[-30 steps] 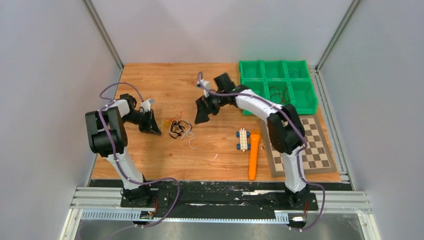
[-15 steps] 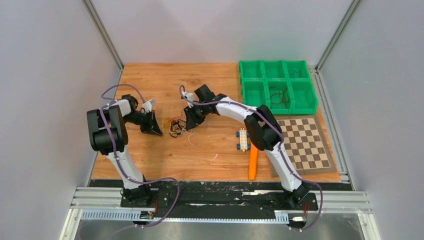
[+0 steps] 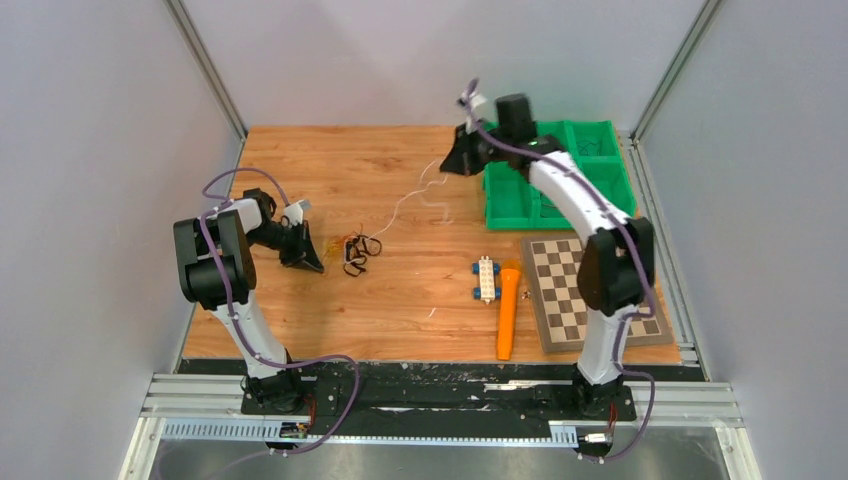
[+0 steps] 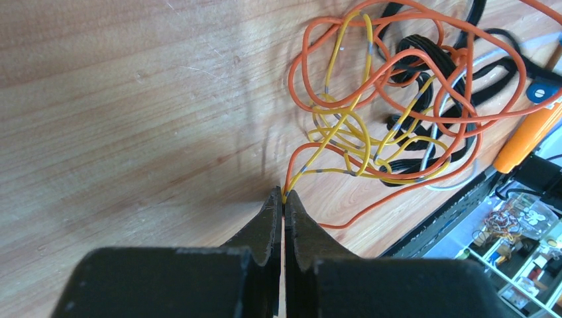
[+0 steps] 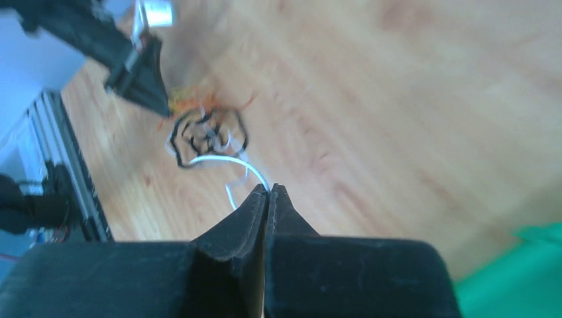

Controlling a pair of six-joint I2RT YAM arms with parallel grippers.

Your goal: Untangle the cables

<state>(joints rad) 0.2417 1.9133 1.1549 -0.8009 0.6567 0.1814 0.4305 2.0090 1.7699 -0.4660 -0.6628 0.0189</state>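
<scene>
Cables (image 4: 417, 54): only left wrist view shows left gripper (image 4: 283, 197) clamped on them

1. A robot lab test cell: a wooden table (image 3: 400, 300) is boxed in by plain grey panels (image 3: 90, 150) set on aluminium posts (image 3: 205, 65).
2. Along the table's near edge, a metal rail (image 3: 690, 408) carries the bolted left arm (image 3: 215, 265) and right arm (image 3: 590, 220).
3. Past the table's edge, the left wrist view shows what seem to be cluttered parts shelves (image 4: 523, 232), though they are blurred.
</scene>
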